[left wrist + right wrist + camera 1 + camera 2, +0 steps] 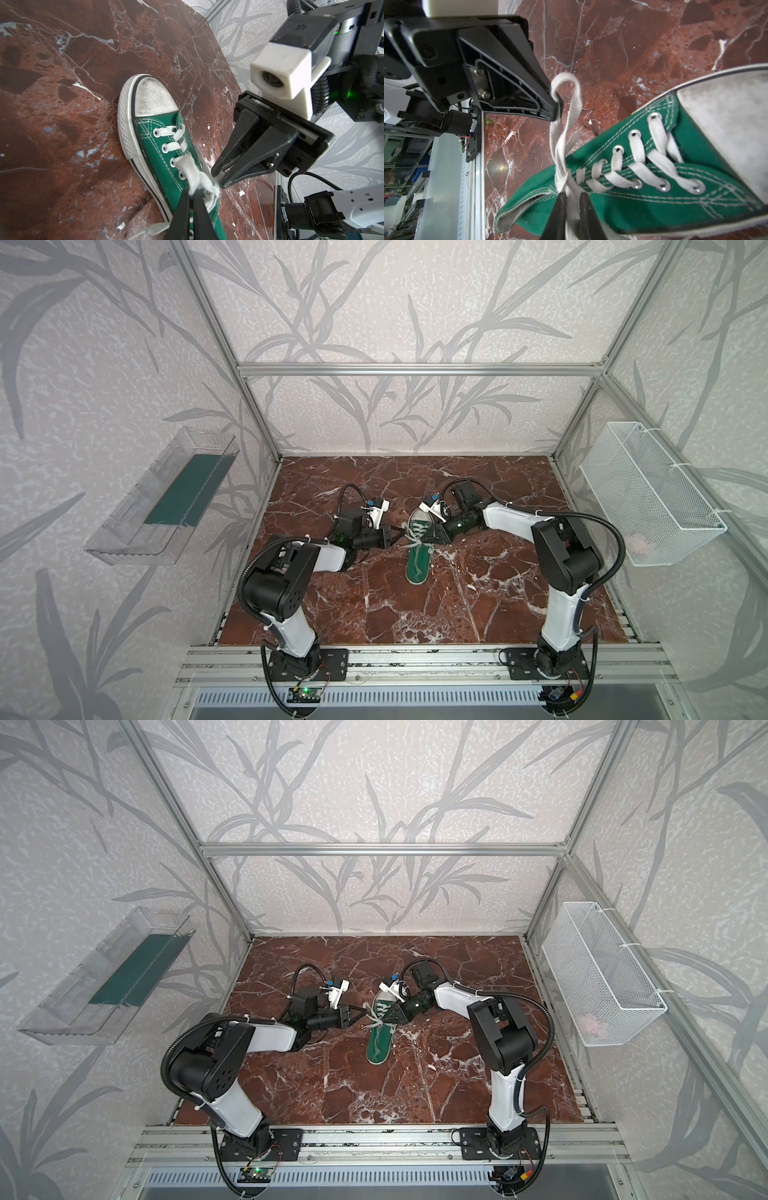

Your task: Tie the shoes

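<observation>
The green sneaker (417, 568) lies between the two jaw pairs. The left gripper (555, 100) is clenched on a lace loop (572, 83), holding its shape. The right gripper (218, 178) seems pinched on the other strand (572, 205), probably to draw the knot tight.

The left gripper (400, 534) and right gripper (427, 539) are blocking the sneaker (417, 568) at nine and three o'clock; tabletop (415, 614) at six is lying open.

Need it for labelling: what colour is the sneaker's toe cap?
White, smudged grey. The toe cap shows best in the left wrist view.
</observation>
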You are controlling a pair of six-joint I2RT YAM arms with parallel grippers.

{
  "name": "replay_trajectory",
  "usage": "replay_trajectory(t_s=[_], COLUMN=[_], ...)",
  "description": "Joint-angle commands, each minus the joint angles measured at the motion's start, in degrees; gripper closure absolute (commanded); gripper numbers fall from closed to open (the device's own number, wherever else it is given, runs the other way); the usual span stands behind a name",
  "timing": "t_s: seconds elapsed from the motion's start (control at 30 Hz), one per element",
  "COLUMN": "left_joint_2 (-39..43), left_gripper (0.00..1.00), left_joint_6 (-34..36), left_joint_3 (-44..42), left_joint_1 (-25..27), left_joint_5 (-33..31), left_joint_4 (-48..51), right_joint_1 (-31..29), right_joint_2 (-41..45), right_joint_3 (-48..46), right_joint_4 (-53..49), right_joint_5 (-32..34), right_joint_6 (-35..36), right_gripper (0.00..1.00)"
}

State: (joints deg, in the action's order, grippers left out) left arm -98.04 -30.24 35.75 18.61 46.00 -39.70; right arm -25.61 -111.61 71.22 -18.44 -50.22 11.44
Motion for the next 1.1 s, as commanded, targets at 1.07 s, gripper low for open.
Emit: replay_trajectory(t_s=[1.07], left_joint_2=[-0.5], left_gripper=[0.91], left_joint_6=[-0.4], left_joint_3=[0.4], left_joint_1=[-0.3], left_joint_5=[0.2], left_joint_4=[-1.3], right_joint_1=[0.1], right_joint_2=[3.2], right_joint_3=[0.5], right_joint_4=[-0.9], right_joint_5=[-2.2], right_joint_6=[-0.5], right_gripper=[0.95])
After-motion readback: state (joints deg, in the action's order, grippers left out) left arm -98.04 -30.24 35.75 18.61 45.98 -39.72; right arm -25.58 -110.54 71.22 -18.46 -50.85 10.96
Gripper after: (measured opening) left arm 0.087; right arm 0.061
